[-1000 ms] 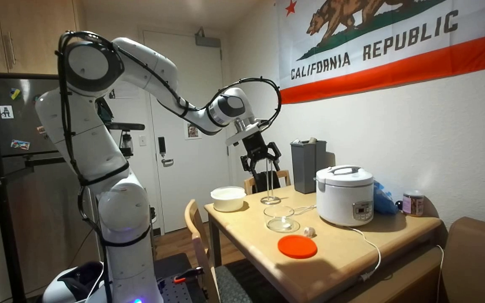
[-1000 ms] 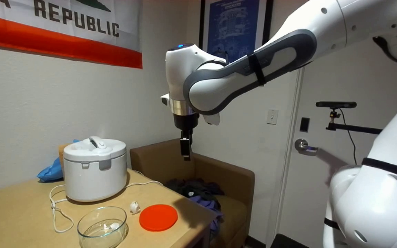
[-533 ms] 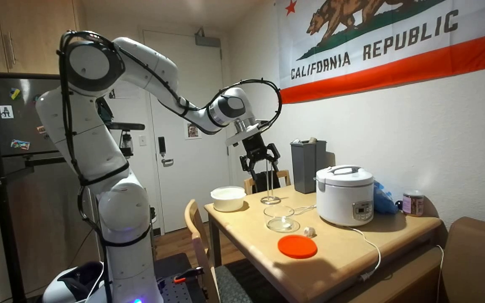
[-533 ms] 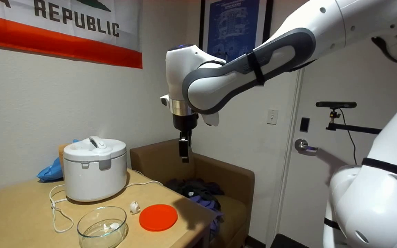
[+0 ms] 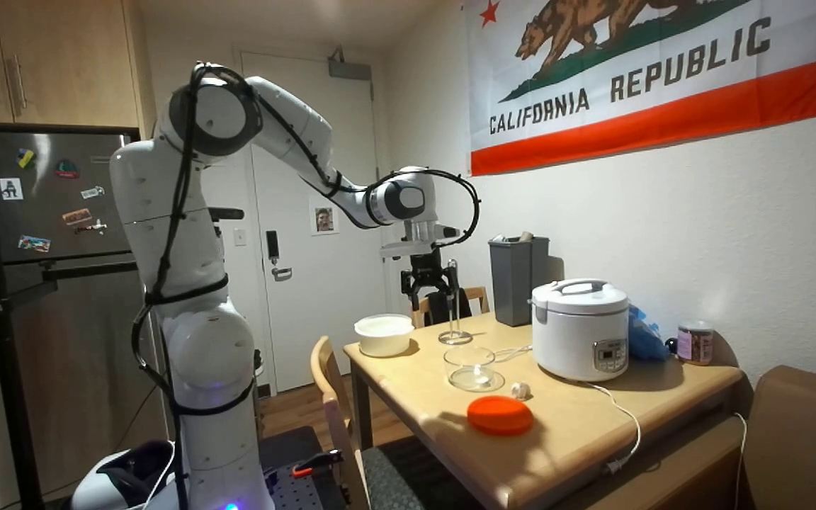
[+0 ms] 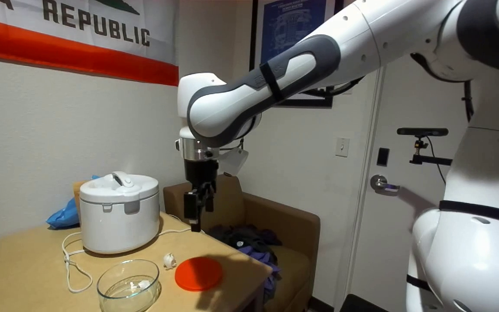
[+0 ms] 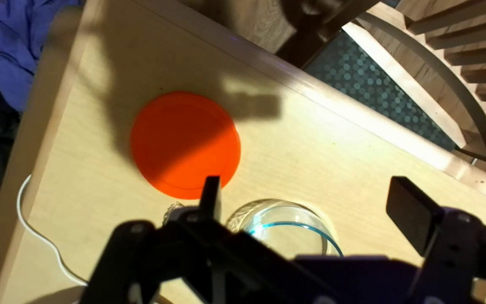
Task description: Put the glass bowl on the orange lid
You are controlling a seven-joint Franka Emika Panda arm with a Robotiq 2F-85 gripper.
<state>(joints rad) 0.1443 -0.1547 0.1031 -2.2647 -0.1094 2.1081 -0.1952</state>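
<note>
Brought the pincer (image 7: 308, 200), spread wide and holding nothing, lower and nearer the glass bowl (image 6: 127, 287); left the bowl in its spot on the surface (image 7: 310, 160), just beside the orange lid (image 7: 184, 144); likely getting ready to grab, with lifting still to do.

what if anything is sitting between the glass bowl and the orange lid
Nothing visible stands directly between the glass bowl and the orange lid. A small white lump lies beside that path, toward the rice cooker.

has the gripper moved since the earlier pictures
Yes: in an exterior view, the gripper has shifted down and across the picture toward the white rice cooker.
</note>
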